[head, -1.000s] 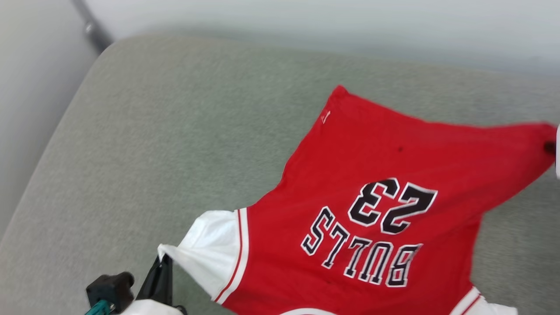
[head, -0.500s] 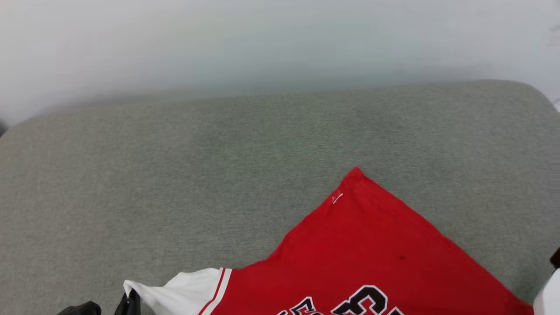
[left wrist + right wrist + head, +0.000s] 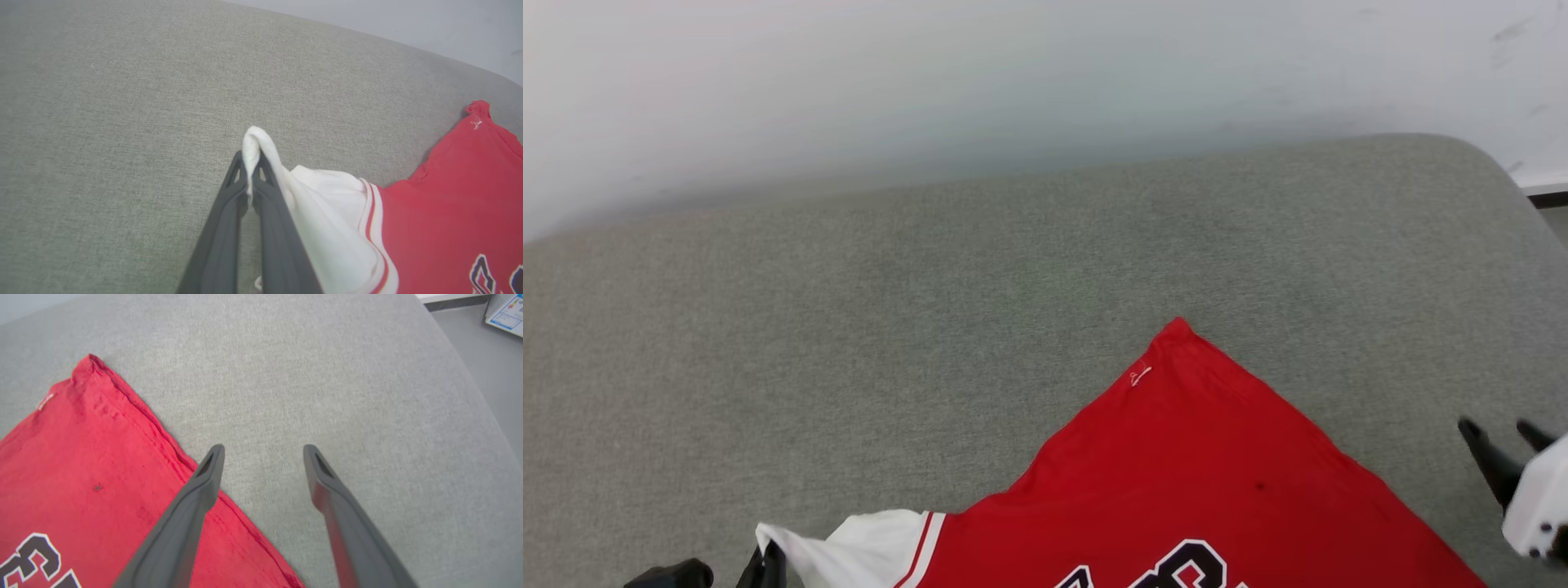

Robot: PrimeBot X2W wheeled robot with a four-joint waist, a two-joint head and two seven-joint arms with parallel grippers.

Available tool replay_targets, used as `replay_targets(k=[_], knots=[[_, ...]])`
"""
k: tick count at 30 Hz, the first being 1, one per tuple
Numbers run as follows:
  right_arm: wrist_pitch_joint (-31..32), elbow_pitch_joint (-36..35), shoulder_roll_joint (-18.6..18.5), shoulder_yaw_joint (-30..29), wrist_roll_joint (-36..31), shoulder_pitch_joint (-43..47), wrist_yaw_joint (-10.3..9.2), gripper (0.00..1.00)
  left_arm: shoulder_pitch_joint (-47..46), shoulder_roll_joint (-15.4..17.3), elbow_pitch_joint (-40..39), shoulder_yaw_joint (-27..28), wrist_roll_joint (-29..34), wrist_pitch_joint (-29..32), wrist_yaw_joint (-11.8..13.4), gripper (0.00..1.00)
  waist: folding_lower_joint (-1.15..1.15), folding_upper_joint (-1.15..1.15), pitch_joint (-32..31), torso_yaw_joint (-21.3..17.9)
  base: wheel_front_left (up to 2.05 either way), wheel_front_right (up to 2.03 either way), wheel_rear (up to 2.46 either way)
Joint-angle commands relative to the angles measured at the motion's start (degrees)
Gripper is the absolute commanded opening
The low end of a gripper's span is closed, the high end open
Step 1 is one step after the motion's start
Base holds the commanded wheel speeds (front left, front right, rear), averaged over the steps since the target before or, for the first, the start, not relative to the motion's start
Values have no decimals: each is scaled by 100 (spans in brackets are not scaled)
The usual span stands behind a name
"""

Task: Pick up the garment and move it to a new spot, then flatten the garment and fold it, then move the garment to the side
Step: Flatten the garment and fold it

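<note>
garment (image 3: 1217, 474): red | sleeve (image 3: 327, 204): white, red-striped | lettering (image 3: 1194, 555): black, white-edged | cushion (image 3: 849, 327): plain grey-green

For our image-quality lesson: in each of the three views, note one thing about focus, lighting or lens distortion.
Head view: soft even light, no glare, garment crisp. Left wrist view: the cushion edge bows from the wide lens; the left gripper blurs toward the bottom. Right wrist view: cushion weave sharp, right gripper soft up close.

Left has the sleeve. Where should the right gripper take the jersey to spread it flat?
Take the garment at its hem edge, coming in from the bare cushion side. The edge lies flat and exposed right beside the right gripper, whose jaws stand open. Probably slide one finger under.
</note>
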Motion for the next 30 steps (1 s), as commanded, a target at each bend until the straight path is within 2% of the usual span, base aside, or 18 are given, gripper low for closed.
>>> replay_targets(k=[1,3,8,11,15,18,22,30], knots=[[-450,27,-8,151,46,-309,-4,100,-153,9,-41,-18,53,12,-19,0,1,0,132,117,0,0,0],[-800,81,-53,341,128,-634,-4,100,-252,24,-70,-61,122,19,-28,0,1,0,269,205,0,0,0],[-786,292,-194,889,315,-1295,-4,100,-499,-38,-178,-187,268,16,-30,0,1,0,576,412,0,0,0],[-239,423,-332,1347,458,-1875,-4,100,-724,-79,-249,-263,384,11,-49,0,1,0,827,596,0,0,0],[1000,583,-399,1793,531,-2569,-4,100,-1008,-204,-260,-408,504,-11,-112,0,1,0,1134,872,0,0,0],[1906,744,-370,1970,480,-3015,-4,100,-1221,-327,-198,-507,566,-49,-167,0,1,0,1314,1086,0,0,0],[2787,995,-267,2059,312,-3457,-4,100,-1569,-582,-65,-630,609,-147,-297,0,1,0,1582,1403,0,0,0],[3188,1487,-71,2315,328,-3422,-4,100,-1824,-794,153,-721,632,-284,-417,0,1,0,1839,1588,0,0,0]])
